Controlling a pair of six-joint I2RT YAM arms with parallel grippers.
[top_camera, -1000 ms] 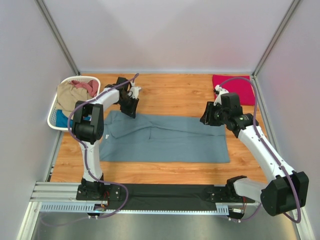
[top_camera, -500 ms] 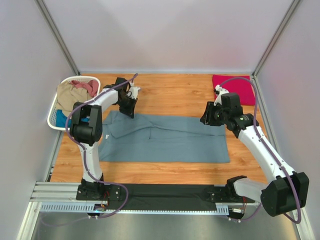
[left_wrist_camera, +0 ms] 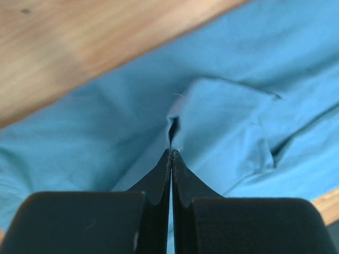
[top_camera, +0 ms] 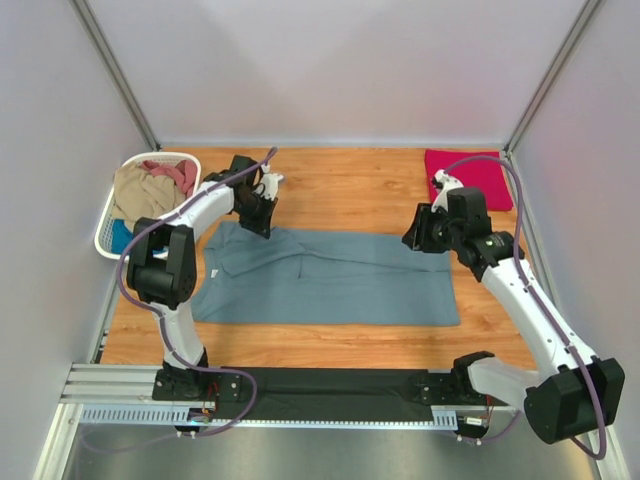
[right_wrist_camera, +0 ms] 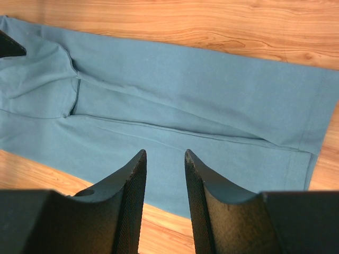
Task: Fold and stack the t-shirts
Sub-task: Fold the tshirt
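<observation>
While your left end effector (left_wrist_camera: 171, 153) has its two fingers pressed fully together on a small raised fold of the slate grey-blue t-shirt (top_camera: 330, 280), your right end effector (right_wrist_camera: 165, 159) has its fingers parted with a clear gap and holds nothing. The grey-blue shirt lies flat in the middle of the tabletop (top_camera: 350, 195), with its long side running from 9 to 3 o'clock. You grip it at its 11 o'clock corner. The right end effector hangs over the shirt's edge at 2 o'clock, above the cloth and not touching it. A crimson-pink t-shirt (top_camera: 468, 170) lies folded in the 1 o'clock corner, well apart. At 10 o'clock the white basket (top_camera: 103, 238) holds a tan t-shirt (top_camera: 140, 192), a dusty-pink one (top_camera: 172, 172) and a bright-blue one (top_camera: 122, 236).
</observation>
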